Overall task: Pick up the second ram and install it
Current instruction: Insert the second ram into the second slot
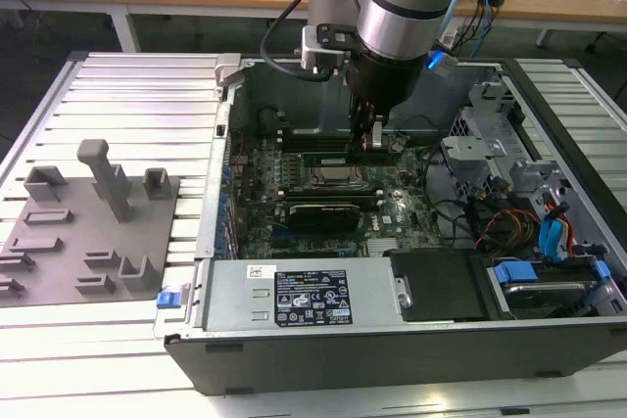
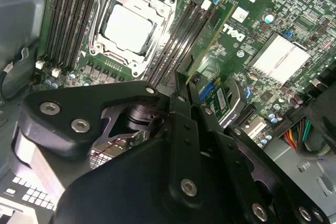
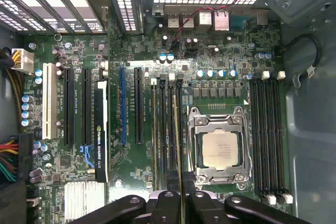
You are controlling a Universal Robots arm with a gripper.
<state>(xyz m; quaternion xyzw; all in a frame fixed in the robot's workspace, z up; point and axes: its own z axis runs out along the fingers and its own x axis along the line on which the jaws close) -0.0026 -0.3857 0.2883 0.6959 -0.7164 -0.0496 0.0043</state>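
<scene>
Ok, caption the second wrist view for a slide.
Pincer holding the second ram over the slots beside the CPU socket.

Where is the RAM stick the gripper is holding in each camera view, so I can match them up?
Exterior view: the second ram stands beneath the gripper, beside the CPU socket.
Second wrist view: the stick runs ahead of the fingers.
First wrist view: edge-on.
Shared landmark: the CPU socket.

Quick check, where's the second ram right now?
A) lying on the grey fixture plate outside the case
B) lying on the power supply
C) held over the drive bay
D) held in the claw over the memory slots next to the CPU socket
D: in the second wrist view the claw is shut on the second ram, its green edge running along the memory slots beside the CPU socket.
</scene>
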